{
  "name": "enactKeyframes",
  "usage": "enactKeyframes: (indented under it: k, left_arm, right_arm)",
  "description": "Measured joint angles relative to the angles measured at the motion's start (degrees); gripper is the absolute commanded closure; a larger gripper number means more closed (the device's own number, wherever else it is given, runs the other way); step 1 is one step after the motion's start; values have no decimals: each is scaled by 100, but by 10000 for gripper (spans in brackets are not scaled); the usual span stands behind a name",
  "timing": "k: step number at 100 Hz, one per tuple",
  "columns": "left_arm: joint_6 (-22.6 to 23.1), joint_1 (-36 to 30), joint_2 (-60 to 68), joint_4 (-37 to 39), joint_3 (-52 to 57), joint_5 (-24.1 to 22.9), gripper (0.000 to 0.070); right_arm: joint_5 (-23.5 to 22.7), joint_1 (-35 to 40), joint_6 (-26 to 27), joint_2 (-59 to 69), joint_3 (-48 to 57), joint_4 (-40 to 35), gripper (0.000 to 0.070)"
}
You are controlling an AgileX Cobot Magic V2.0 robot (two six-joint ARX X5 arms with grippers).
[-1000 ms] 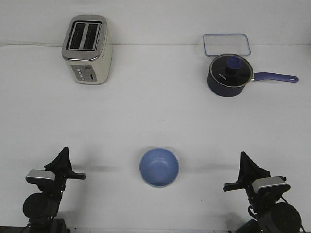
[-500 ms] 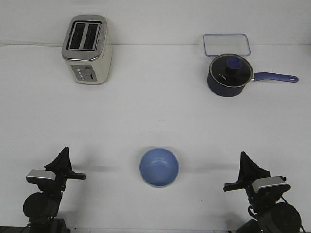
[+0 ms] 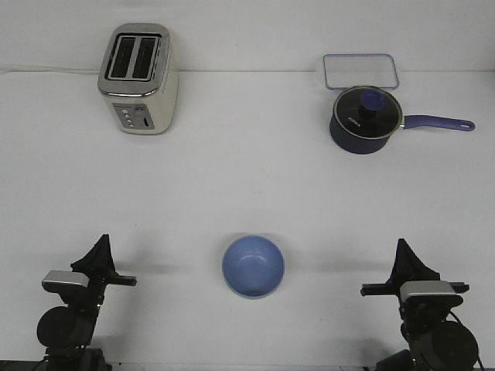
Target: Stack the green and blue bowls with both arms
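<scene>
We see the right hand (image 3: 405,259) newly swung sideways, closed and empty, away from the light blue round matte bowl (image 3: 254,267), suggesting stacking is finished.

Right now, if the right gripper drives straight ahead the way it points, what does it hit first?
Probably nothing nearby: the right gripper points up-table, past the blue bowl. Farther on, the saucepan sits roughly in line, though depth is unclear.
</scene>
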Motion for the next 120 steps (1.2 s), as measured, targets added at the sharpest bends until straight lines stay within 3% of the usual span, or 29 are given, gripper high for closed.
enactKeyframes:
  k: [32,53,120]
  left_arm:
    - [2,0,0,-2,0,0,686]
    - [2,0,0,-2,0,0,686]
    - [2,0,2,0,0,-2,686]
  right_arm:
    - [-1545,-1663,-1349,-455,-1578,925,696]
    - [-1567,-1714,-1775,-457,-2188,1585,696]
    - [-1576,-1714,-1777,-457,-2236,1504,697]
